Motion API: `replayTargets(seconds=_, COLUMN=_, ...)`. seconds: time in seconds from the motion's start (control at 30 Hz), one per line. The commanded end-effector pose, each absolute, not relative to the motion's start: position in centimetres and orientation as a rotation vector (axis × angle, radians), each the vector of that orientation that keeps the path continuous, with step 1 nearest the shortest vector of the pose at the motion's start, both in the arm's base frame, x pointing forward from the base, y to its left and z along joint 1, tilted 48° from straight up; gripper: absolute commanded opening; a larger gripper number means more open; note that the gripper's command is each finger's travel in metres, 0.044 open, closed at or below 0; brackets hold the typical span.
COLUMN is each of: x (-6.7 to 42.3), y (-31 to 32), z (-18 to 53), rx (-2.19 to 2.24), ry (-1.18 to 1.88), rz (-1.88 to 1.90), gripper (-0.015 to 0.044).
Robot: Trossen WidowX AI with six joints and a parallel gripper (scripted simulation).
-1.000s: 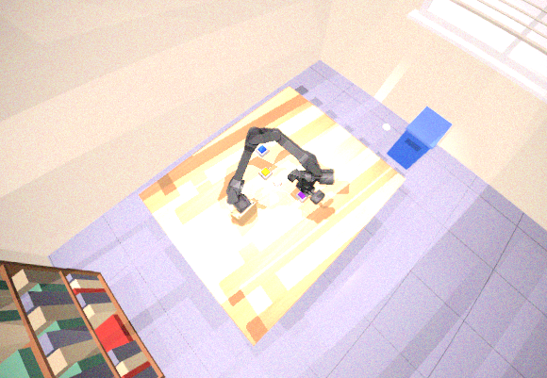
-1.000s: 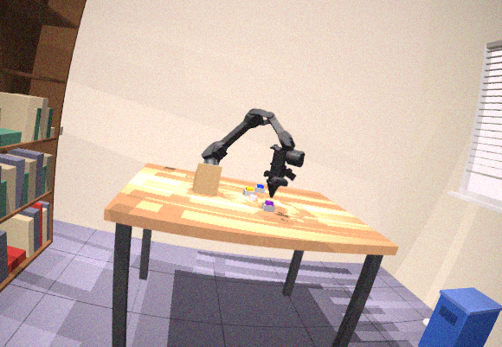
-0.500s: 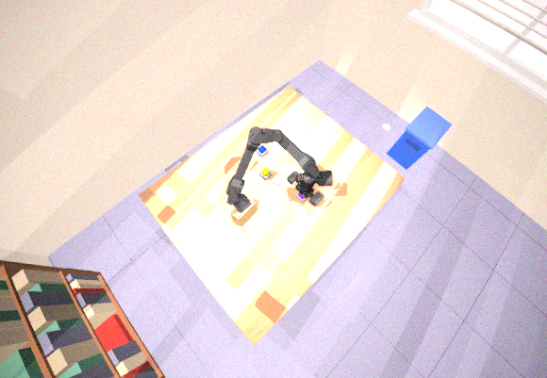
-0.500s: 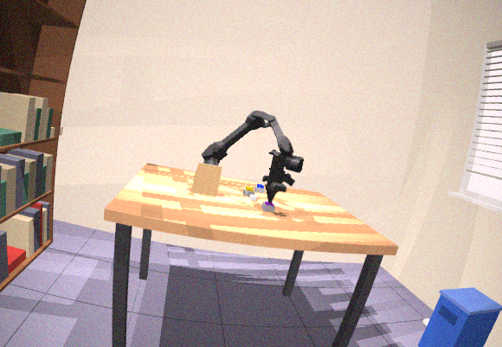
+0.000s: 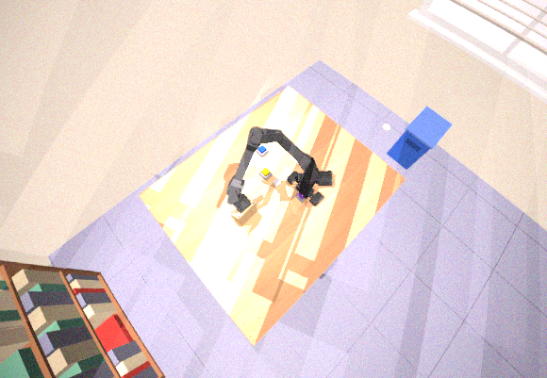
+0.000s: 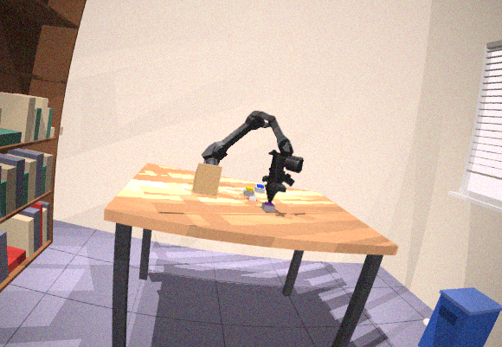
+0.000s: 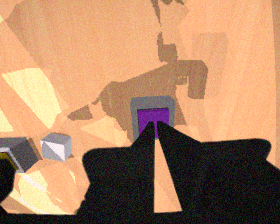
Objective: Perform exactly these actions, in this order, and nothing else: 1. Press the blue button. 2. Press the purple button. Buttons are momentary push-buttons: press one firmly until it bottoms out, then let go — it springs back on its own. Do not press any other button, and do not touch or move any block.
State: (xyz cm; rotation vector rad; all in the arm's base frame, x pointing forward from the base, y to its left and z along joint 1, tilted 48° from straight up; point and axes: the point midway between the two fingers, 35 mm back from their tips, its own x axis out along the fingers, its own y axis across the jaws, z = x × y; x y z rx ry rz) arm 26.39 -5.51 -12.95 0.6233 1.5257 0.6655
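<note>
Your black parallel-jaw gripper, pinched shut on nothing, has its tips on the square purple button mid-table, toward the window-side edge. That looks like step two, release remaining.

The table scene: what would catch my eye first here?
A black robot arm arches over the wooden table, its shut gripper pointing straight down onto a purple button. Yellow and blue buttons sit just behind it, and a bright blue bin stands on the floor.
</note>
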Motion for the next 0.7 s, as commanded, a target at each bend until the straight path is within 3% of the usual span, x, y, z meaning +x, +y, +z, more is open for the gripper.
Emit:
replayTargets(seconds=0.0, x=26.4, y=-5.4, z=-13.0, rx=0.628, ry=1.528, rz=0.666, gripper=0.0020)
replayTargets(seconds=0.23, x=26.6, y=-7.8, z=-10.7, rx=0.626, ry=1.529, rz=0.665, gripper=0.0020)
replayTargets(seconds=0.67, x=30.2, y=1.8, z=6.5, rx=0.614, ry=1.531, rz=0.632, gripper=0.0361)
